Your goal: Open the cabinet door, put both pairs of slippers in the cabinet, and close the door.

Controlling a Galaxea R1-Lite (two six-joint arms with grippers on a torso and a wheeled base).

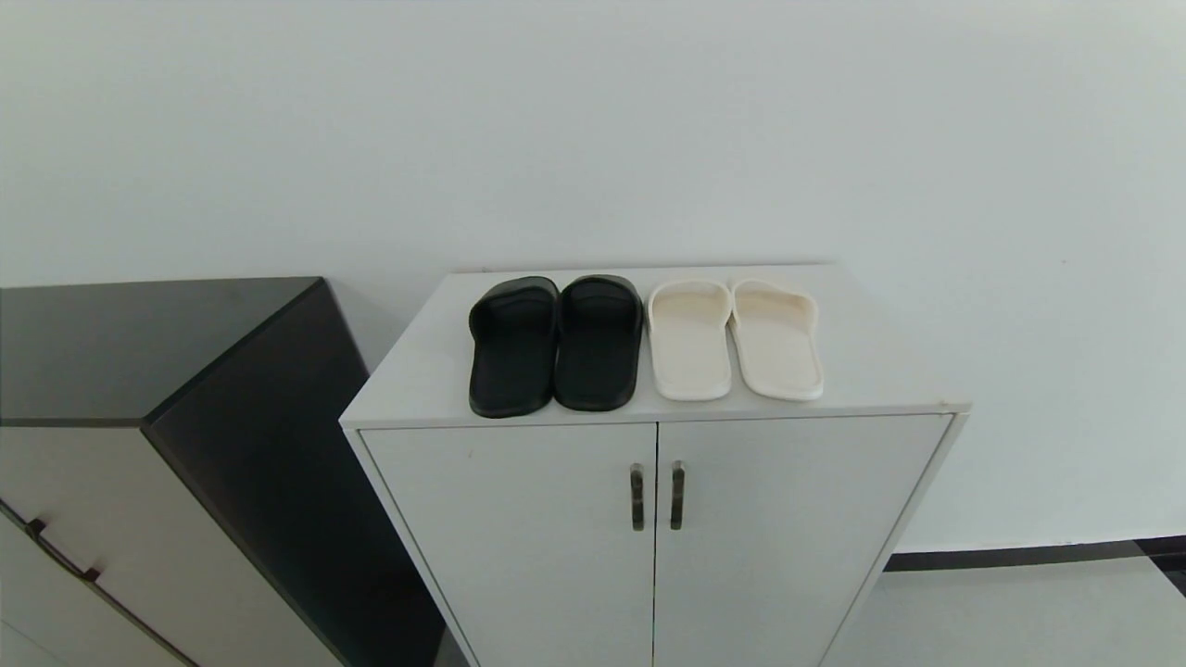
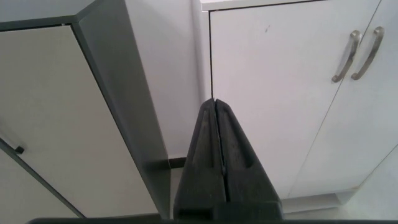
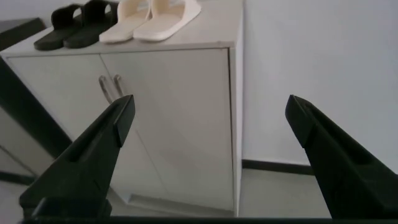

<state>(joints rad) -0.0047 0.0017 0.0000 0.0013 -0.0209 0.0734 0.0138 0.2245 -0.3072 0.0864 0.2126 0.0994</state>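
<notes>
My left gripper (image 2: 215,104) sits closest, its fingers pressed together, low before the cabinet's (image 1: 519,547) left edge. A dark unit (image 1: 269,435) stands left of the cabinet. The cabinet's doors are both closed, with the handles (image 1: 656,496) paired at the centre seam. On the cabinet's top the black slippers (image 1: 554,343) lie left and the cream slippers (image 1: 734,338) right, side by side. Their long axes run front to back, heels toward the front edge. My right gripper (image 3: 210,109) is spread wide, facing the cabinet's right door.

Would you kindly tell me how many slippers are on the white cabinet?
4, in a row on the cabinet top: two black slippers at the left, two cream slippers at the right. None appears hidden.
</notes>
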